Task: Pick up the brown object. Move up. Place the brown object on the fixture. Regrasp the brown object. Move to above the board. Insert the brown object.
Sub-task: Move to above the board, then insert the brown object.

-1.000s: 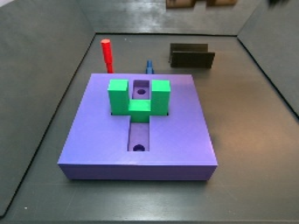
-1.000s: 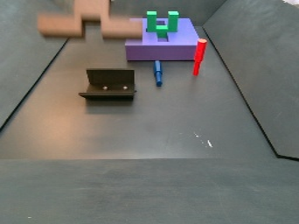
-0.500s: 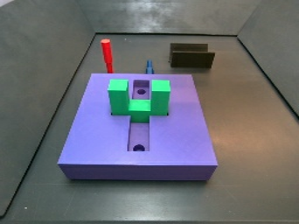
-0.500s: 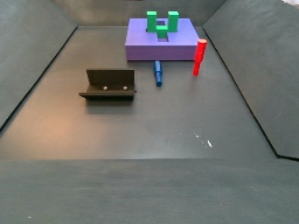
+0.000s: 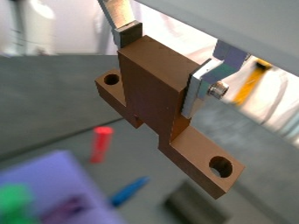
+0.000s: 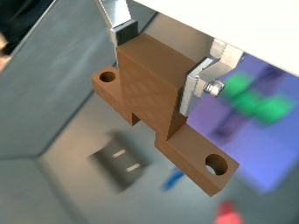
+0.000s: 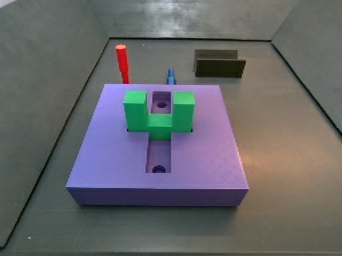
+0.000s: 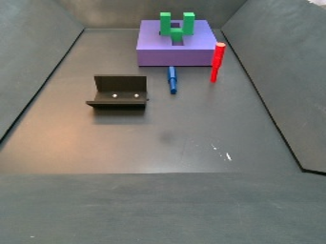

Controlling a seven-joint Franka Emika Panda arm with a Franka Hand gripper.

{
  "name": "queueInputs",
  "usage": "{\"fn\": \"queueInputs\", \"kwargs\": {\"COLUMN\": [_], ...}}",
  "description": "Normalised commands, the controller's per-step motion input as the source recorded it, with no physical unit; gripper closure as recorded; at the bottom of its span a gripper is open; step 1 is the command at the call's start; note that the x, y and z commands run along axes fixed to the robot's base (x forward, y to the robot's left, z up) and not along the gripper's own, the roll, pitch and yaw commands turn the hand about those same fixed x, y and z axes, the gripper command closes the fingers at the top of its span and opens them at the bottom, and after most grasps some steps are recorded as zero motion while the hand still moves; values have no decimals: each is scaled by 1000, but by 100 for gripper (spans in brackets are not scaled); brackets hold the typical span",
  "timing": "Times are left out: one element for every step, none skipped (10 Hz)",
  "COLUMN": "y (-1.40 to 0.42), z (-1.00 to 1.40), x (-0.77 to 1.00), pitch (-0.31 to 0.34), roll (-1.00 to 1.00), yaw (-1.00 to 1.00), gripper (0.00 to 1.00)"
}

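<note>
In both wrist views my gripper (image 5: 163, 61) (image 6: 162, 59) is shut on the brown object (image 5: 163, 101) (image 6: 158, 92), its silver fingers clamping the raised middle block, with the holed ends sticking out on both sides. It hangs high above the floor. The gripper and the brown object are out of view in both side views. The dark fixture (image 7: 219, 64) (image 8: 118, 92) stands on the floor apart from the purple board (image 7: 114, 150) (image 8: 155, 52). The fixture (image 6: 122, 157) and the board (image 6: 239, 122) also show far below in a wrist view.
A green U-shaped block (image 7: 159, 110) (image 8: 177, 26) sits on the board over its slot. A red peg (image 7: 122, 63) (image 8: 216, 62) stands upright beside the board. A blue peg (image 7: 170, 74) (image 8: 173, 82) lies on the floor between board and fixture. Sloped dark walls enclose the floor.
One second ago the brown object showed blurred at the top edge of both side views. It has since risen out of those views with the gripper.
</note>
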Motion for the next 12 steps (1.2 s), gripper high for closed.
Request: {"fn": "queueInputs", "kwargs": {"y": [-641,-295,-173,-99,-28,-5,-6,1,0,0,0,0], "z": [121,46,27,27,5,5,3,-3,-117,-91,-43,-477], "x": [-539,-280,-177,-123,-88,-66,-49,-33,6,0,0,109], "pitch": [63,69,71,52,20,4,-8,-14,16,-43,-26,-20], "roll": [-1000,-1000,-1000,-986,-682,-484,-321,-214,0,-13,-84,-153], "yaw": [-92,-86,-83,-70,-36,-22,-16,-14,0,0,0,-54], "gripper": [100,100,100,100,100,100,100,100,100,100,100,100]}}
